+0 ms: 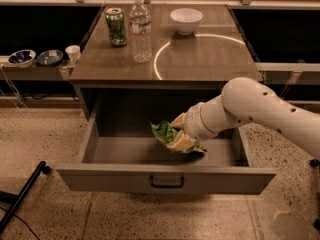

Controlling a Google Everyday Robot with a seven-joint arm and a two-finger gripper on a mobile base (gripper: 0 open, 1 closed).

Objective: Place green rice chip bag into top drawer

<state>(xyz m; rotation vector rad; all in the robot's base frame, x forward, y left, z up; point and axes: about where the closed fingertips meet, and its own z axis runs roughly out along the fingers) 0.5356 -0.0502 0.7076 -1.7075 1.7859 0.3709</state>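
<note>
While half hidden behind it, gripper (179, 137) releases green rice chip bag (163, 132), low inside open top drawer (100, 179).

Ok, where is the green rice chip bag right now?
In the camera view the green rice chip bag is inside the open top drawer, slightly right of centre, being released by the gripper low over the drawer floor.
</note>
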